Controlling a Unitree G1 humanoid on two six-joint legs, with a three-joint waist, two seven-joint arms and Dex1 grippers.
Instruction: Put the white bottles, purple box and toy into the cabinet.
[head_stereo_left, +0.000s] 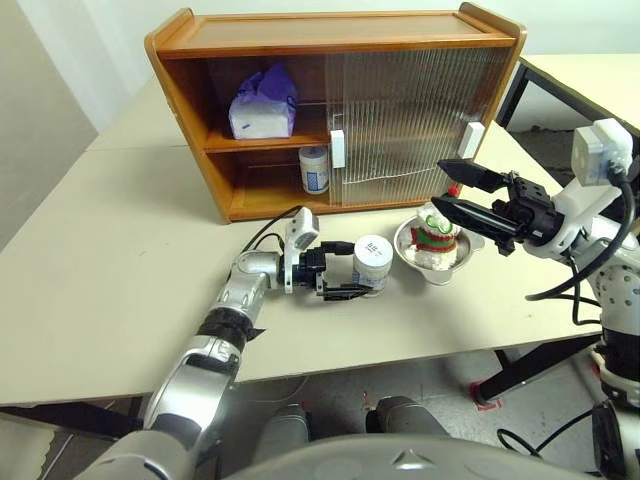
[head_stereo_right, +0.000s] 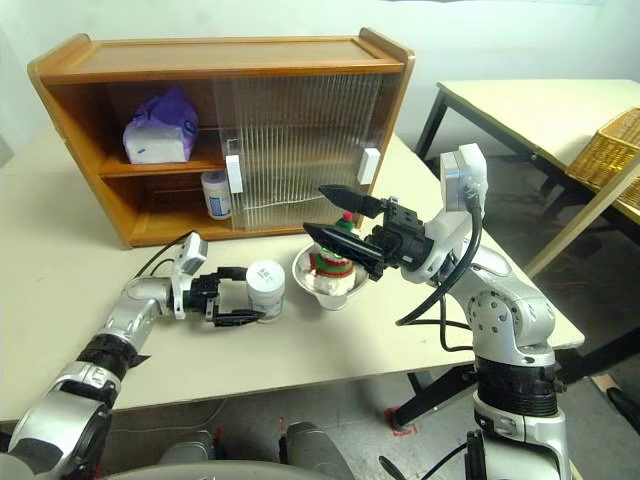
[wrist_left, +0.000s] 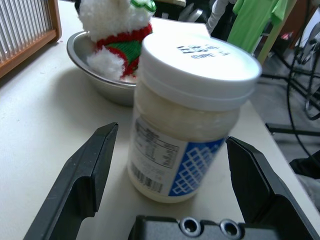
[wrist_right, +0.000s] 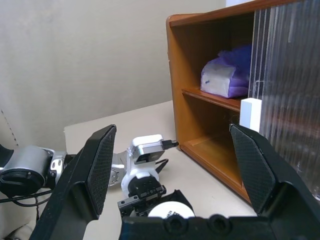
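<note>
One white bottle (head_stereo_left: 373, 262) stands on the table, and my left gripper (head_stereo_left: 355, 270) is open around it; in the left wrist view a gap shows between the bottle (wrist_left: 185, 115) and each finger. The other white bottle (head_stereo_left: 314, 169) stands on the lower shelf of the cabinet (head_stereo_left: 340, 40). On the upper shelf lies the purple box (head_stereo_left: 264, 104). The toy (head_stereo_left: 435, 232) sits in a steel bowl (head_stereo_left: 405, 245) just right of the table bottle. My right gripper (head_stereo_left: 443, 184) hangs open above the toy, holding nothing.
Ribbed sliding doors (head_stereo_left: 400, 110) with white handles cover the cabinet's right half; its left half is open. The table's front edge runs close below the left arm. A second table and a wicker basket (head_stereo_right: 610, 145) stand to the right.
</note>
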